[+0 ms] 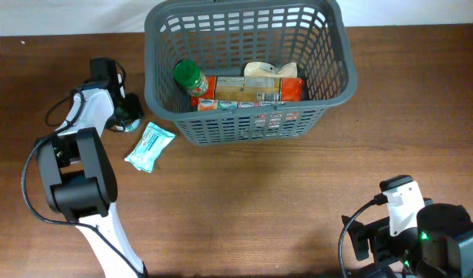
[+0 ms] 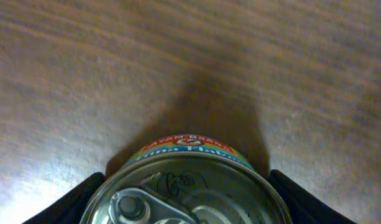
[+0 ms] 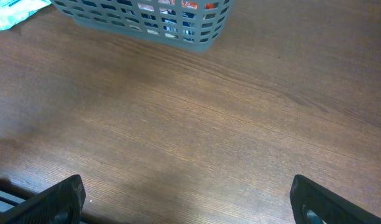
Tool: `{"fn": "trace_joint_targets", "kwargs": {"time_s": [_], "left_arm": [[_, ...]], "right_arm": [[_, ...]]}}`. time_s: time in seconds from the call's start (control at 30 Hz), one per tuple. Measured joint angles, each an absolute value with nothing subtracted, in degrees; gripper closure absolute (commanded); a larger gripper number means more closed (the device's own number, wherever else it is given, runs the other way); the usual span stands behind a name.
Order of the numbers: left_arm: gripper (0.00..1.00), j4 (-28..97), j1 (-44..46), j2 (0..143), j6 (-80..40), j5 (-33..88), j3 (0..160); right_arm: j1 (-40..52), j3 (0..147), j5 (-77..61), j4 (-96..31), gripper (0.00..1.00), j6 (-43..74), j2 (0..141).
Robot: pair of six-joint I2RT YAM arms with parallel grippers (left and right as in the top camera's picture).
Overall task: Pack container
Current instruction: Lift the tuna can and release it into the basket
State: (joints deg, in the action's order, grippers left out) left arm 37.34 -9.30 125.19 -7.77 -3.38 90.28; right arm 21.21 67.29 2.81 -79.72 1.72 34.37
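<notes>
One hand (image 2: 187,186) (left) flanks tuna can (image 2: 188,150).

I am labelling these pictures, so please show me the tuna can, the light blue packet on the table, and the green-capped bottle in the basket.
tuna can (image 2: 184,186): left wrist view, on its metal lid.
light blue packet (image 1: 150,146): overhead view, on its middle.
green-capped bottle (image 1: 187,74): overhead view, on its green cap.

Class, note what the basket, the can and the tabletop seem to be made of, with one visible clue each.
The basket: likely moulded plastic, matte dark grey, uniform slotted walls. The can: metal, shiny silver lid with pull tab. The tabletop: wood or wood-look laminate, brown grain streaks; cannot tell which.
</notes>
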Motion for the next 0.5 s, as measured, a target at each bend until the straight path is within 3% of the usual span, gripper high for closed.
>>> {"fn": "trace_joint_targets", "kwargs": {"time_s": [0.5], "left_arm": [[0.71,49.10,-9.19,117.14,-10.57,-4.95,104.90]], "right_arm": [[21.21,67.29,2.81,-79.70,0.01,1.74,34.37]]}}
